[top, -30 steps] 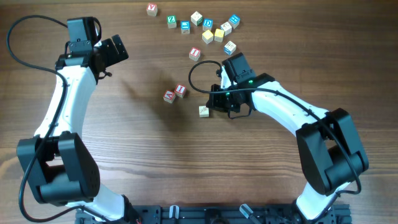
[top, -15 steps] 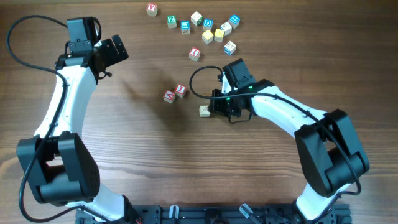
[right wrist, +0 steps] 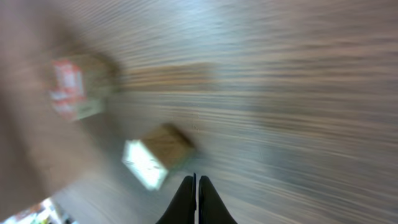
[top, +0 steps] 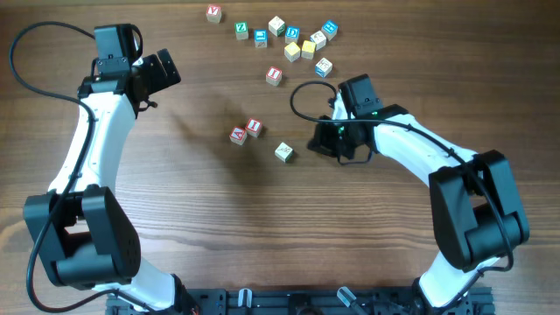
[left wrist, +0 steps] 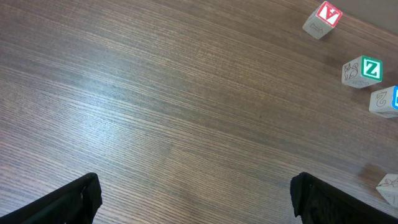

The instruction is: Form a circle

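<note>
Circle (top: 254, 127): unfinished, three cubes mid-desk (top: 175, 219); two red-lettered side by side, pale cube (top: 283, 152) near.
Loose cubes (top: 293, 39): far edge.
Right end effector (right wrist: 196, 182): fingers together, empty, just beside pale cube.
Left end effector (left wrist: 196, 186): spread wide, empty.

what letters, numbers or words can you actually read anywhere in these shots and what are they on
"Z": white, on the green-faced small wooden cube, left wrist view.
"Y", probably: white, on the red-faced small wooden cube, same view.
Cluster of loose wooden cubes, overhead view: letters small, but "Z" readable on the green one.
Red-and-tan wooden cube and pale-faced wooden cube, right wrist view: blurred, unreadable.
</note>
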### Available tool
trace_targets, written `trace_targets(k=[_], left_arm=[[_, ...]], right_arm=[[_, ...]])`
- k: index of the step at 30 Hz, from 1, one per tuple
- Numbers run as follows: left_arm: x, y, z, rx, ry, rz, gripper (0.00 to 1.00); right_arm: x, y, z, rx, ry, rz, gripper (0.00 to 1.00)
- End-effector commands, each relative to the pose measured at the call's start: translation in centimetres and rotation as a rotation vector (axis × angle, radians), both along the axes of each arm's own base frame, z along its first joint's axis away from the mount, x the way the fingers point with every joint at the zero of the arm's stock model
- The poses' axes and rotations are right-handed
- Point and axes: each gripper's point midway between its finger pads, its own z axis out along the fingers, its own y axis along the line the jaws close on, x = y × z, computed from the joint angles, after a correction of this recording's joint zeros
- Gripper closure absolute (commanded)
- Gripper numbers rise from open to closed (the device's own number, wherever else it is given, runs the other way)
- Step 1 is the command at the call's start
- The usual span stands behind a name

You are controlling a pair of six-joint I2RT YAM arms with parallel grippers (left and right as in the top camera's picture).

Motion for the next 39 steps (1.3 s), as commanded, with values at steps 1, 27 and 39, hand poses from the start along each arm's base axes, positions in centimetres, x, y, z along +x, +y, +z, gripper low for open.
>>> trace_targets(k=[1, 27, 39], left_arm=[[0.1, 0.1, 0.6, -0.005, -0.015, 0.009, 0.00], [0.1, 0.1, 0.6, -0.005, -0.015, 0.009, 0.00], [0.1, 0.1, 0.6, -0.005, -0.015, 0.009, 0.00]], right_arm=[[-1.6, 3.1, 1.6, 0.113, 0.017, 0.071, 0.96], [-3.0, 0.7, -3.6, -0.144, 0.109, -0.014, 0.96], [-2.7, -1.9, -2.6, -0.163, 0.177, -0.077, 0.82]])
